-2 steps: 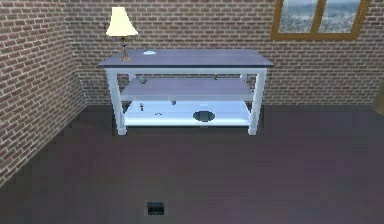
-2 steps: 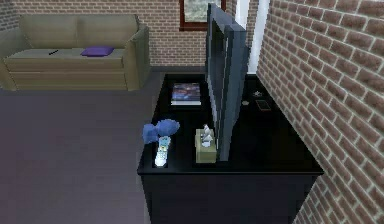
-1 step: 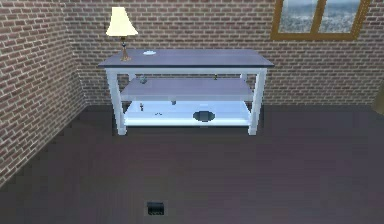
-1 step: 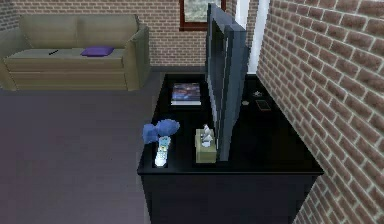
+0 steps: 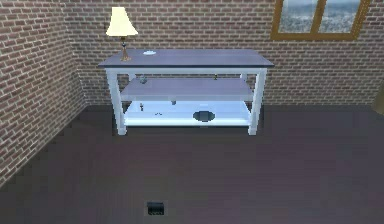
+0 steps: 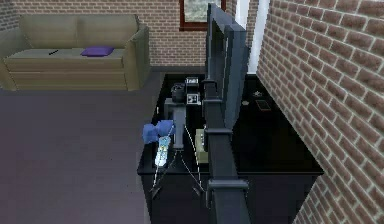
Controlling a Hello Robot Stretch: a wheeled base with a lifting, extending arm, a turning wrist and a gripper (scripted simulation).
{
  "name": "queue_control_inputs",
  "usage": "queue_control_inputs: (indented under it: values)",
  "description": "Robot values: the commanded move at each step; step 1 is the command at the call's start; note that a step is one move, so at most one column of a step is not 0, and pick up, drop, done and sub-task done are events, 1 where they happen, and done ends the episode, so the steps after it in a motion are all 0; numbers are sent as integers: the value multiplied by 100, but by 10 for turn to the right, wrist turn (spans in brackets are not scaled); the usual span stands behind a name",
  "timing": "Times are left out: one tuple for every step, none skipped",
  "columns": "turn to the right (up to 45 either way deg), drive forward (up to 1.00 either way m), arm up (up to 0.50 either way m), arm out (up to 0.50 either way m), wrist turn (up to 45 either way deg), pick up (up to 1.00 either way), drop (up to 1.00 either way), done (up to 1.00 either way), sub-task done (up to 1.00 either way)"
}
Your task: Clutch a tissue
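Arm side view: the arm [image 6: 216, 165] rises from the bottom edge over a long dark table [image 6: 270, 150]. The claw [image 6: 178, 93] points back from its far end toward the camera, below and left of two small white squares. Table clutter lies behind it, so I cannot tell whether it holds anything or how its fingers stand.

A small greyish box [image 6: 200, 143], tissue-box shaped, is on the table just left of the arm, right of the claw. No tissue can be made out for certain. Left of the box is a blue lump [image 6: 155, 133]. A flat screen [image 6: 226, 60] stands at upper centre, a sofa [image 6: 70, 55] at upper left.

Forward view: a white shelved table [image 5: 185, 62] stands against the brick wall, with a lamp [image 5: 121, 25] at its left end.
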Motion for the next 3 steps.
queue_control_inputs:
  values:
    - [0,0,0,0,450,0,0,0,0]
    - [0,0,0,0,450,0,0,0,0]
    - [0,0,0,0,450,0,0,0,0]
